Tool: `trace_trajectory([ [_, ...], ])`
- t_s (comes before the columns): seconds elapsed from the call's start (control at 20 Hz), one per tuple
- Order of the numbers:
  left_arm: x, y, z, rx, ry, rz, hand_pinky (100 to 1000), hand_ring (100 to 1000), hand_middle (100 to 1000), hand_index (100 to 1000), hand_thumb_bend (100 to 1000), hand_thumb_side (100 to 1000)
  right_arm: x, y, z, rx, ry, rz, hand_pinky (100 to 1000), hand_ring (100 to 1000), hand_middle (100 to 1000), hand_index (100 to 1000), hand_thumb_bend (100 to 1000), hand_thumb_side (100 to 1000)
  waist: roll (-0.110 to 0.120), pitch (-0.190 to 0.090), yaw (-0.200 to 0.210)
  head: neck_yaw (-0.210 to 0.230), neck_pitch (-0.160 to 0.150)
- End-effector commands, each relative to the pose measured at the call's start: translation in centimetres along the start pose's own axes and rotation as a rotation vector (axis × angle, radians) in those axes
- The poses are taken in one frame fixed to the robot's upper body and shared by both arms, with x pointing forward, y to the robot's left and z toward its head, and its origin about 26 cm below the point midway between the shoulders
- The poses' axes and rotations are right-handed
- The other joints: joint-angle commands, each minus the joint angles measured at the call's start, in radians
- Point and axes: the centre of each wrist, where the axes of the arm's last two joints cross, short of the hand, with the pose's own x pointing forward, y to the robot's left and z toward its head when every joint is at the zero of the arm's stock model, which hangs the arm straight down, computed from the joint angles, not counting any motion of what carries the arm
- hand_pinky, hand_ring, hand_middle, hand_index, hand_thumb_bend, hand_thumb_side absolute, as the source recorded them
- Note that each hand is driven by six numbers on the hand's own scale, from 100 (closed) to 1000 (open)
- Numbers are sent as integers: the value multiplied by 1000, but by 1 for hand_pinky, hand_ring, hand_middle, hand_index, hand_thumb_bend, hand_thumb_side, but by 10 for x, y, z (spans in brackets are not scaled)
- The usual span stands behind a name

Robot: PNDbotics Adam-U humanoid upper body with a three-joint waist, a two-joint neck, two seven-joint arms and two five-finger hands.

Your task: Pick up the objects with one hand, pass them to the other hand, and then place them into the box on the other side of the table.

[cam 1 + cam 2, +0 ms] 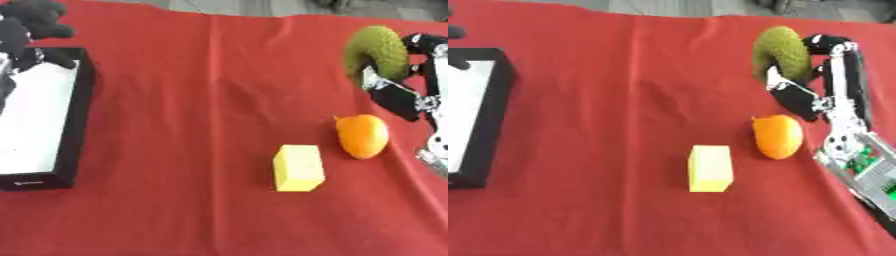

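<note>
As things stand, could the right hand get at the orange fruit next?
Probably not straight away: the right hand is curled round the green fruit, so it is occupied. Otherwise the way looks free; the orange fruit lies just below that hand on the red cloth, with nothing between.

both head eyes look down, sharing the red table (219, 75).

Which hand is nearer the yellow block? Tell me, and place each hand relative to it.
Right. The right hand, curled around the green fruit, is up and to the right of the yellow block. The left hand is far off over the box at the left edge.
</note>
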Motion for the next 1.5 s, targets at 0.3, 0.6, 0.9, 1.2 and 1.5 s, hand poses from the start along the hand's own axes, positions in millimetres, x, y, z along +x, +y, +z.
trace_trajectory([
  [0.3, 27, 25, -11, -15, -96, -67, 653, 793, 798, 766, 100, 672, 26, 23, 6, -64, -9, 64, 263, 660, 406, 413, 100, 100, 14, -35, 5, -10, 14],
  [0.6, 42, 35, -20, -91, -139, -128, 658, 794, 797, 768, 100, 672, 39, 39, 13, -18, -66, 70, 262, 651, 406, 414, 100, 100, 20, -41, 10, -20, 24],
  [0.9, 56, 41, -27, -188, -153, -186, 664, 793, 794, 770, 100, 629, 50, 50, 18, 35, -123, 86, 256, 642, 405, 414, 100, 100, 25, -47, 16, -29, 30],
  [1.2, 70, 47, -35, -284, -143, -278, 671, 791, 792, 774, 100, 514, 58, 58, 22, 67, -175, 88, 255, 636, 403, 413, 100, 100, 29, -50, 20, -29, 37],
  [1.5, 80, 46, -42, -403, -106, -398, 689, 795, 796, 787, 100, 359, 65, 67, 30, 138, -232, 42, 265, 631, 400, 410, 100, 100, 34, -52, 22, -19, 43],
])
